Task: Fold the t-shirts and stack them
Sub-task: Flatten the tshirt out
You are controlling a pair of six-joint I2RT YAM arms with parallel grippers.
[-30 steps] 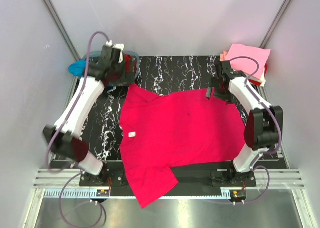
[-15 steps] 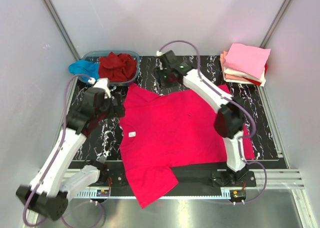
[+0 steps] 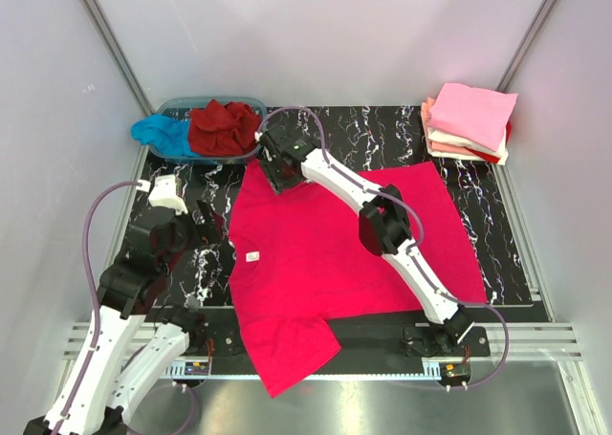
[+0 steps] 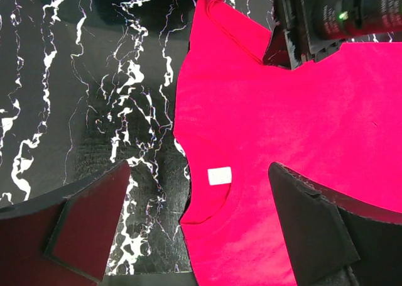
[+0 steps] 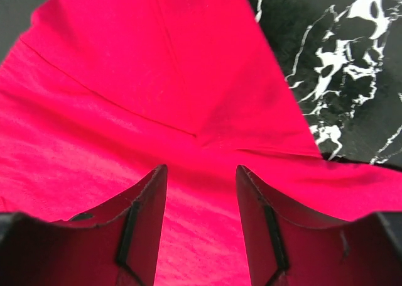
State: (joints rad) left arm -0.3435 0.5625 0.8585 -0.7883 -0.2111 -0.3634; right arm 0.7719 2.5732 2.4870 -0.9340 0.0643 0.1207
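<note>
One bright pinkish-red cotton t-shirt lies flat mid-frame on the black marbled table; folding seems barely begun. The right arm stretches to the shirt's upper-left sleeve, where the right gripper, half-spread, straddles cloth it must pinch next. The left gripper, spread wide, hovers over bare table left of the collar.

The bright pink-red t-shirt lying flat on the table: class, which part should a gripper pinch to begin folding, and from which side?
Pinch the far sleeve where it joins the body of the t-shirt, coming straight down from above. The cloth lies flat on the table, so no raised edge offers a sideways grip; the right gripper hangs over that spot, jaws apart.
</note>
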